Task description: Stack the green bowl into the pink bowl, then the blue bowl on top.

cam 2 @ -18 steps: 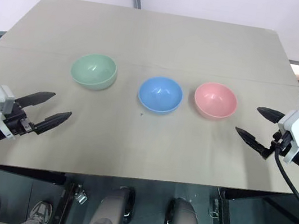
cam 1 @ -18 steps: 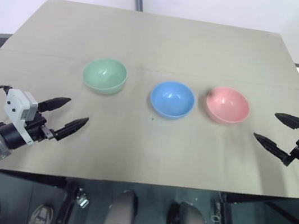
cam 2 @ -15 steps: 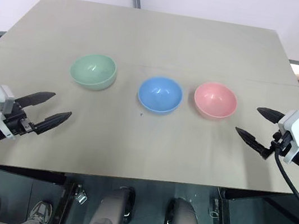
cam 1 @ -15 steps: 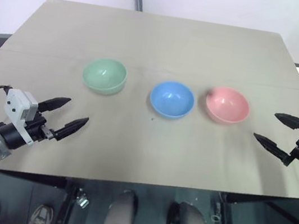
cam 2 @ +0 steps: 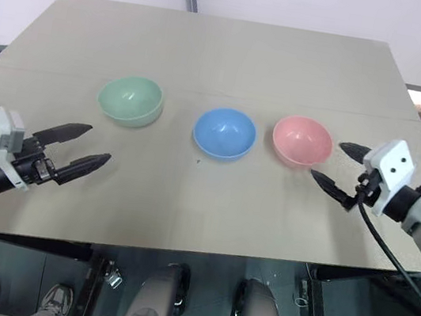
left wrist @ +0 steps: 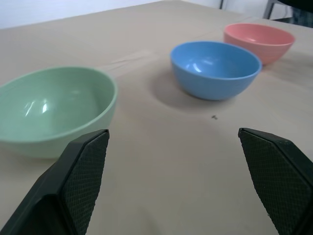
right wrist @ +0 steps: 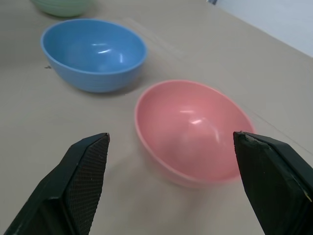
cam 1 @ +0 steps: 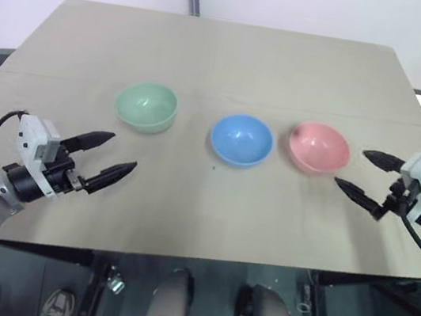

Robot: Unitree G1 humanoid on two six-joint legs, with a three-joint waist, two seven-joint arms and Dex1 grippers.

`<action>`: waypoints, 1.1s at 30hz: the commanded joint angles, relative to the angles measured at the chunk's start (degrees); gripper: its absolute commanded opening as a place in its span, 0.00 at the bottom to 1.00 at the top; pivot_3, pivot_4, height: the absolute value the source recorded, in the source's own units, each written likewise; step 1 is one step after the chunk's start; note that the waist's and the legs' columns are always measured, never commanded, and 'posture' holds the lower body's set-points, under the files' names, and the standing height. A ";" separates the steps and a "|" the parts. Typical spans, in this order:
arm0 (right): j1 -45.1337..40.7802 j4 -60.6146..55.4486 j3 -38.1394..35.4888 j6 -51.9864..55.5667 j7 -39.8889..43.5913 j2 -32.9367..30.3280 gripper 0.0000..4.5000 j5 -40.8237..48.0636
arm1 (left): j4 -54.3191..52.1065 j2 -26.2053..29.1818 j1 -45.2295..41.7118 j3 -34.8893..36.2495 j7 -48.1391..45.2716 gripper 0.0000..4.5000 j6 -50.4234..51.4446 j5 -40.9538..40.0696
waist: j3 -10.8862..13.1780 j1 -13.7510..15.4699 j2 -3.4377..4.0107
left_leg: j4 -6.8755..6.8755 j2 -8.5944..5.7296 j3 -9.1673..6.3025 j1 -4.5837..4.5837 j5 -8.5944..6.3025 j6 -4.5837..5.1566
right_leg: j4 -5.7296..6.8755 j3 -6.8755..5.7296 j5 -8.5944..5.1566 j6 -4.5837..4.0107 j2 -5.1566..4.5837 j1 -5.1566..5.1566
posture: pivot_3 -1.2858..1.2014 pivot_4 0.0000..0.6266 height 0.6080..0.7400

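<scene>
Across the middle of the bench three bowls sit in a row, all upright, empty and apart from one another: the green bowl on the robot's left, the blue bowl in the centre, the pink bowl on the right. Nothing is stacked yet.

Left gripper hangs near the front-left edge, released, jaws spread wide and aimed at the green bowl but well short of it. Right gripper is released too, fingers splayed just beside the pink bowl's outer wall, not touching.

These look like thin, smooth plastic, so my read is light, fairly stiff and slick, with glossy highlights inside each one. A light bowl will likely skid if nudged on its rounded flank. Best hold for the green one looks to be the rim: one finger inside, one outside, pinching the wall near the lip. No real breakage worry, but a slip or tip seems easy.
</scene>
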 commanded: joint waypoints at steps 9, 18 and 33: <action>-16.43 18.92 23.28 -5.77 3.60 5.30 0.93 -18.87 | -6.02 -0.63 -1.72 -4.86 -0.89 1.00 -0.64 0.48 | 0.00 -0.03 -0.01 | 0.01 0.00 0.02 -0.02 0.00 0.00 | 0.00 0.00 0.02 -0.02 0.02 0.00 | 0.52 0.24 1.00; -21.43 27.94 24.09 -12.13 4.79 7.66 0.05 -24.35 | -10.51 -1.62 2.55 -3.06 0.37 1.00 -0.09 -0.53 | -0.03 -0.07 0.00 | 0.03 0.00 0.03 -0.01 0.01 -0.01 | 0.03 0.00 0.10 -0.14 0.02 -0.01 | 0.52 0.24 1.00; -7.03 -10.61 23.21 1.83 19.73 -2.19 0.01 -10.00 | -9.66 -1.86 4.80 -2.28 -1.67 1.00 -0.97 -0.46 | -0.04 0.06 -0.02 | 0.07 0.02 0.01 -0.01 0.00 -0.01 | 0.01 -0.01 0.02 -0.01 0.01 0.03 | 0.52 0.24 1.00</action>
